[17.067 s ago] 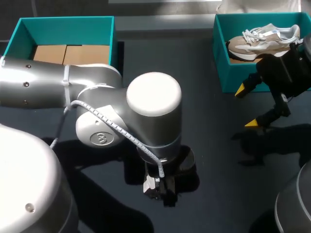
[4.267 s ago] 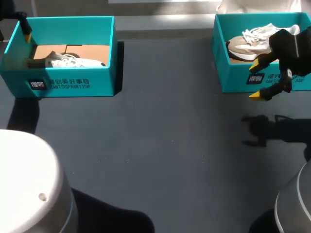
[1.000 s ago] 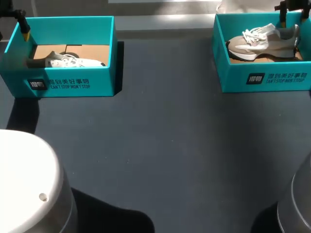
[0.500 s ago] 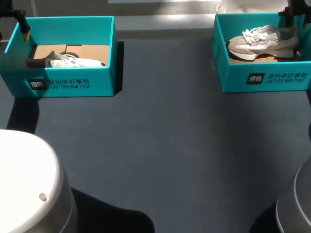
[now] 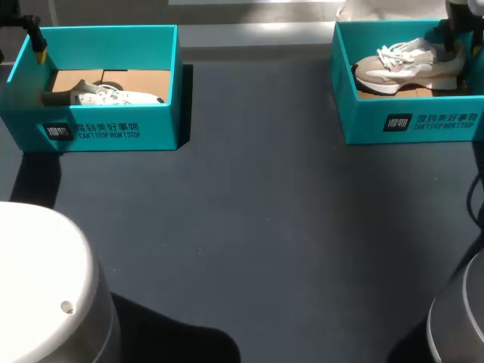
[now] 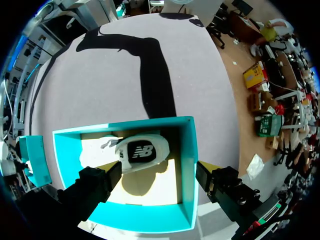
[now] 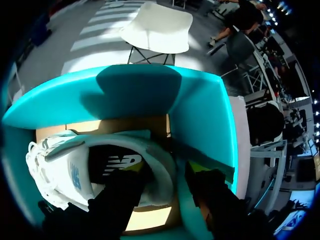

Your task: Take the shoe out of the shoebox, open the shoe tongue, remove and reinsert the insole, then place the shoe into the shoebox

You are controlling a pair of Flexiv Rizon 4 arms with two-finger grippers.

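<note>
Right hand (image 7: 165, 171) lower, astride shoe (image 7: 56, 167) heel

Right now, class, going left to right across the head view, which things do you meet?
White sneaker in the left teal shoebox → bare table → beige-and-white sneaker in the right teal shoebox.

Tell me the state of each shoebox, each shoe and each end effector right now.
Left shoebox: open, no lid, shoe inside.
Left shoe: resting in its box, not held.
Right shoebox: open, no lid, shoe inside.
Right shoe: upright in its box, laced.
Left end effector: open, straddling a wall of its box.
Right end effector: open, straddling the right shoe's heel.
</note>
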